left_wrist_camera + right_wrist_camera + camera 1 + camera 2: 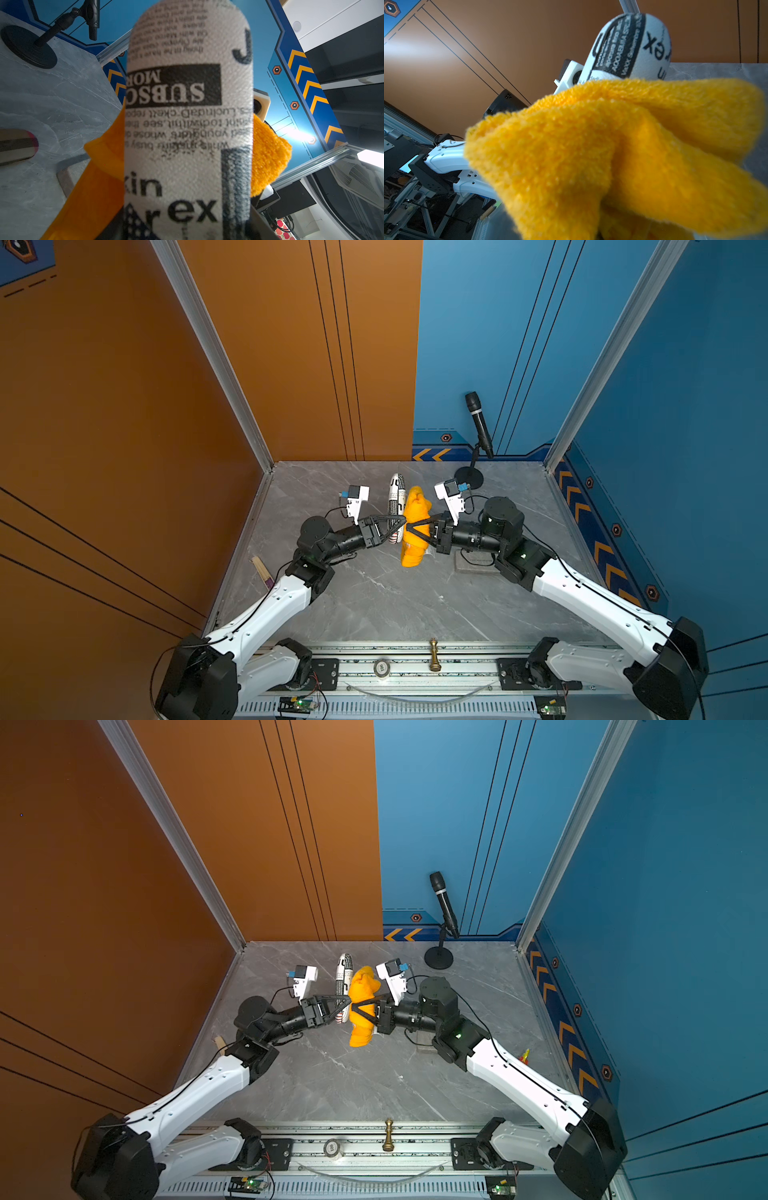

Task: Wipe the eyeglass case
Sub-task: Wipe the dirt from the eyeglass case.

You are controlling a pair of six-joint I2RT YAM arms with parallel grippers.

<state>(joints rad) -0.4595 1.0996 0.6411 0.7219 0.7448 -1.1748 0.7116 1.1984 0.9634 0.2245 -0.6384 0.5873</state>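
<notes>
Over mid table, between both arms: left gripper has its fingers clamped on the eyeglass case (newsprint-pattern fabric, long axis running front-to-back in both top views). Right gripper fingers are pinched tight on the yellow cloth, which is bunched and hangs past the tips on both sides. Cloth touches the case's right flank. Gripper tips nearly meet. Left wrist cam: case fills the center, cloth behind it. Mic on its stand is at back-right, well apart.
</notes>
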